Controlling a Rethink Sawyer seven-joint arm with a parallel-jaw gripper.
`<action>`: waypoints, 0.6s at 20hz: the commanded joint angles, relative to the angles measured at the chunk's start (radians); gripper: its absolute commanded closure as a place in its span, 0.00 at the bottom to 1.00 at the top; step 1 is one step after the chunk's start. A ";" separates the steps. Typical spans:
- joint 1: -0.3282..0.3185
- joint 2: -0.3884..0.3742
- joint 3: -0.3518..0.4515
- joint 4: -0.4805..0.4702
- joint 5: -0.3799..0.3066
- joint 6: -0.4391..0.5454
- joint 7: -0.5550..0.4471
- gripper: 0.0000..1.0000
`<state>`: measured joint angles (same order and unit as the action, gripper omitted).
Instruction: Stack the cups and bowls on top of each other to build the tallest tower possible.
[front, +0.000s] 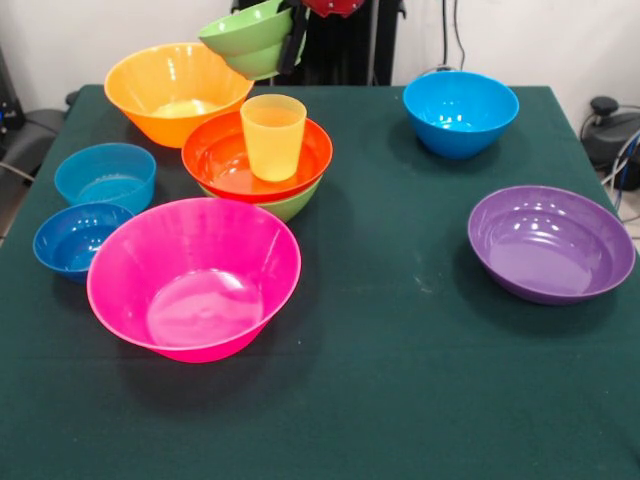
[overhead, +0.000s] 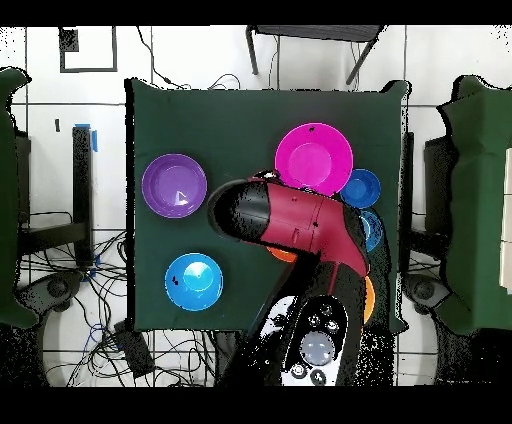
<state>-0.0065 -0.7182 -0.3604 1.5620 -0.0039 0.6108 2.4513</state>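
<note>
My gripper (front: 293, 42) hangs at the top of the front view, shut on the rim of a small green bowl (front: 250, 38), which it holds tilted in the air. Below and just in front stands the tower: a medium green bowl (front: 293, 204), a red-orange bowl (front: 225, 155) nested in it, and the yellow cup (front: 272, 136) upright in that. The held bowl hangs above and behind the cup, apart from it. In the overhead view my arm (overhead: 300, 222) hides the tower and the gripper.
A large orange bowl (front: 170, 92) sits behind the tower and a large pink bowl (front: 195, 275) in front. A light-blue bowl (front: 105, 175) and a small blue bowl (front: 75, 238) sit at the left. A blue bowl (front: 460, 112) and a purple bowl (front: 550, 243) sit at the right.
</note>
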 joint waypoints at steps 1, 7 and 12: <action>-0.126 -0.064 0.190 0.026 -0.106 0.190 -0.369 1.00; -0.131 -0.003 0.223 -0.022 -0.129 0.173 -0.297 1.00; -0.127 0.043 0.242 -0.069 -0.145 0.190 -0.253 1.00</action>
<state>-0.1352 -0.7376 -0.2738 1.5466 -0.0531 0.6811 2.4176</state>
